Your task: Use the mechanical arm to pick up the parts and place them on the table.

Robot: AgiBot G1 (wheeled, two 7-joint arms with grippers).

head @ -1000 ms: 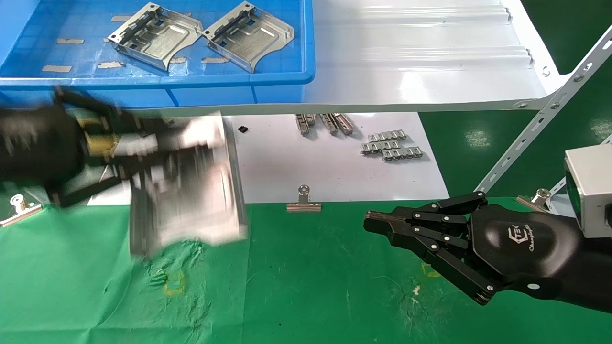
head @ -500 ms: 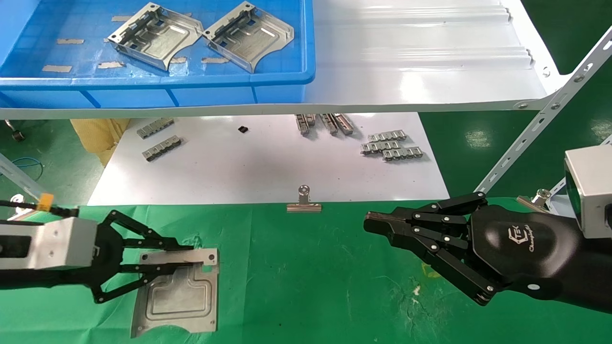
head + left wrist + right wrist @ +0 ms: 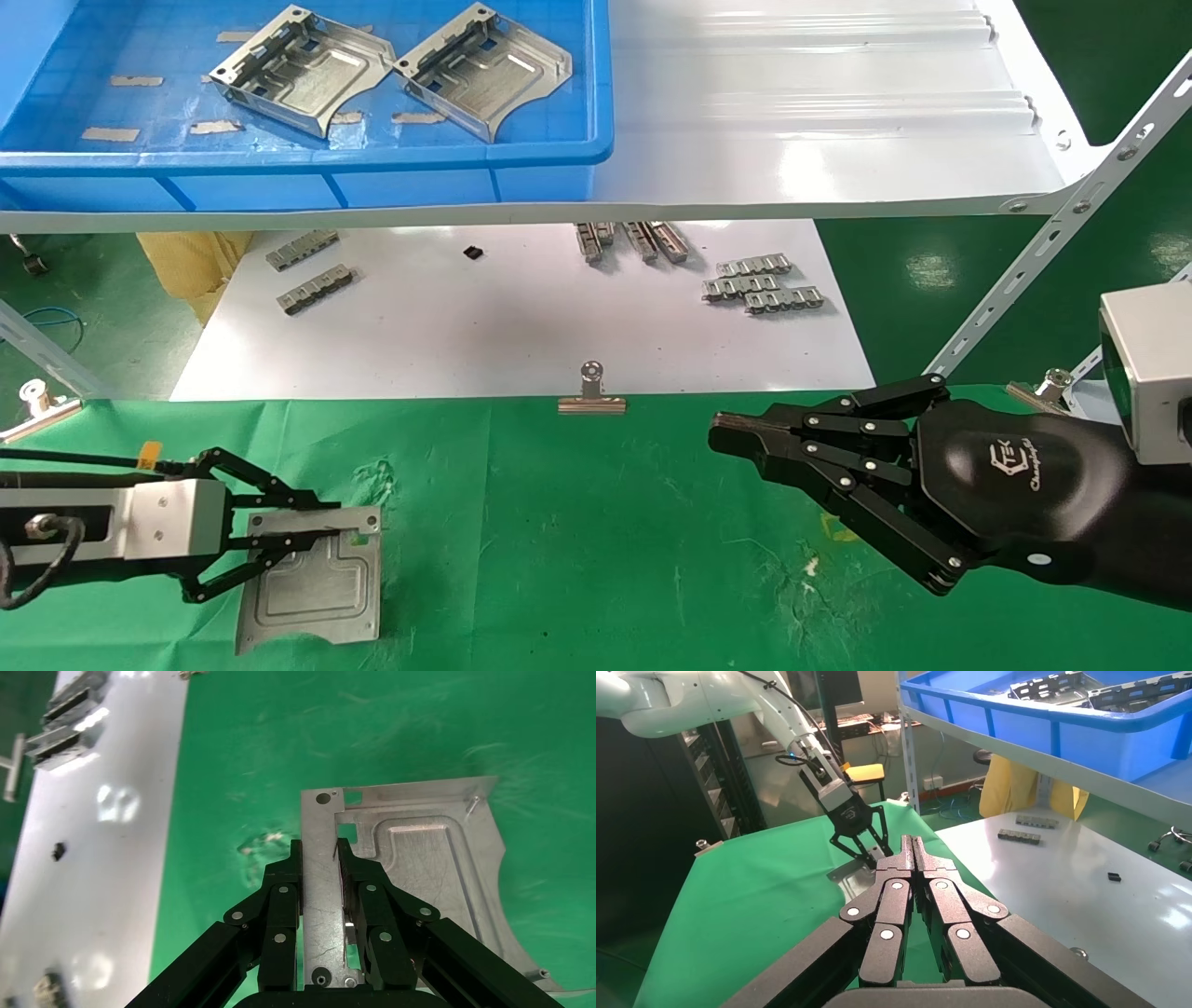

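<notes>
Bright, even overhead light with strong glare on the shiny surfaces; all three views are sharp.

From the head, the glossy white upper shelf board [image 3: 819,140] throws back broad white reflections, and the wrinkled bright green cloth table [image 3: 596,559] is evenly lit, with only soft, short shadows under the small silver binder clip [image 3: 591,396]. In the left wrist view the flat white sheet on the lower level [image 3: 91,846] carries blown-out highlights, while the shiny silver stamped metal plate [image 3: 422,860] shows fine scratches crisply. In the right wrist view the dark room behind [image 3: 659,846] is dim and the nearest black linkage fingers [image 3: 912,910] look slightly soft.
</notes>
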